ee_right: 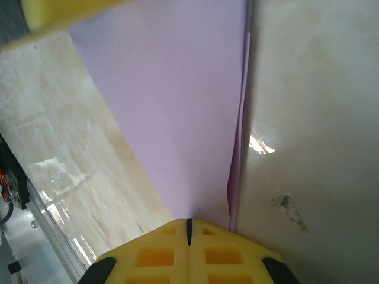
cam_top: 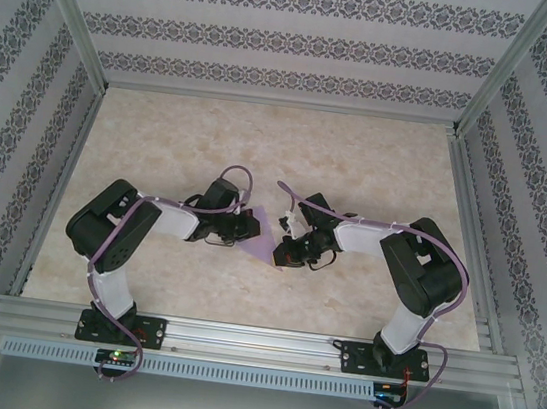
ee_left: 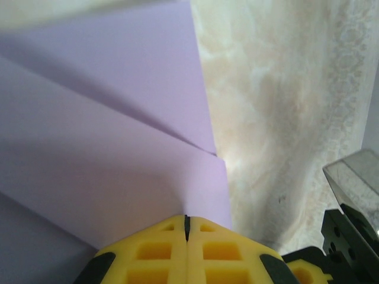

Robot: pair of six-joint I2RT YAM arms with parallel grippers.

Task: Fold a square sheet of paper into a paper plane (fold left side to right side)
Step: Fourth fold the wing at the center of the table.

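The square sheet of paper is folded into a lilac paper plane (cam_top: 266, 234), a small triangle lying between the two grippers at the middle of the table. My left gripper (cam_top: 248, 231) is shut on its left side. In the left wrist view the yellow jaws (ee_left: 187, 220) are pressed together on the edge of the layered paper (ee_left: 118, 148). My right gripper (cam_top: 286, 250) is shut on the narrow right end. In the right wrist view the paper (ee_right: 177, 118) tapers down into the shut jaws (ee_right: 189, 223), with a folded edge along its right.
The beige marbled table (cam_top: 281, 145) stretches away behind the arms. Aluminium rails run along the near edge (cam_top: 255, 343) and both sides, with patterned walls beyond. Part of the right arm's black and metal body (ee_left: 349, 213) sits close beside the left fingers.
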